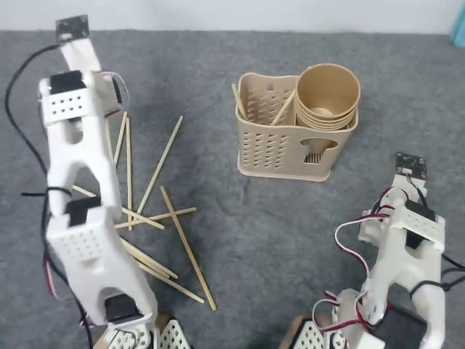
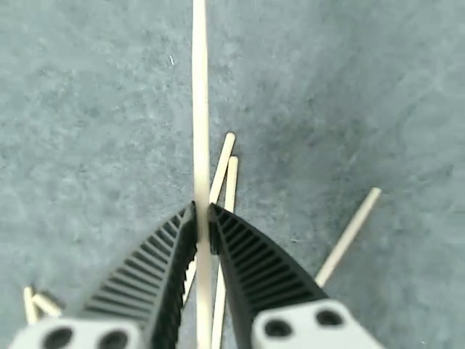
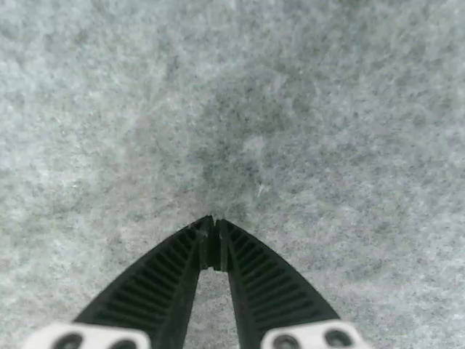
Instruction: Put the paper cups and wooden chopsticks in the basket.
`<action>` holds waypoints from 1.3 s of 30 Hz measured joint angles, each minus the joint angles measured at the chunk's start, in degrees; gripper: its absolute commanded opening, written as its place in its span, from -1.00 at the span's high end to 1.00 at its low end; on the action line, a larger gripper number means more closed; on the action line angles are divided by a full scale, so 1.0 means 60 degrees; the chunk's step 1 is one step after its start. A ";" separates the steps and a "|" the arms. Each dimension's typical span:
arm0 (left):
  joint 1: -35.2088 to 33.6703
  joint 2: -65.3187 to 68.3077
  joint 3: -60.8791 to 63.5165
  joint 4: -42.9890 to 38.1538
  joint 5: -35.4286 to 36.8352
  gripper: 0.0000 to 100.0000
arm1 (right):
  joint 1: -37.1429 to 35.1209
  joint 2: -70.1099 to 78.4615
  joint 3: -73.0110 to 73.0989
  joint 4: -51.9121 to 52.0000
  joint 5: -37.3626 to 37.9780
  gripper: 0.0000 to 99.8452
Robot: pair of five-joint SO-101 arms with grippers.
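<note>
Bright even light, soft faint shadows

Bare carpet [image 1: 269,240] runs from the near edge up to the basket [image 1: 280,156], between the loose chopsticks [image 1: 160,163] on the left and the right arm [image 1: 403,247] at near right. Stacked paper cups [image 1: 327,94] fill the basket's right compartment. The left arm [image 1: 76,167] hangs over the left strip.

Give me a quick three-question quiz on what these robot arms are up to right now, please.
1. True or false: the left gripper is shut on a chopstick.
2. Where are the paper cups? A) loose on the mat B) stacked in the basket C) in a person's hand
3. Fill in: the right gripper is ___ and holds nothing.
Key: 1 true; 2 B; 3 shut.
</note>
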 measured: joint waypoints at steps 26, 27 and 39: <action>0.2901 -1.5575 1.4930 -0.7956 -0.0015 0.98 | 0.0000 0.0000 0.0000 0.0000 0.0000 0.98; 0.3077 -1.6088 1.5253 -0.8278 -0.0015 0.98 | 0.0000 0.0000 0.0000 0.0000 0.0000 0.98; 0.5993 -1.9326 1.6747 -1.3143 -0.0015 0.98 | 0.0000 0.0000 0.0000 0.0000 0.0000 0.98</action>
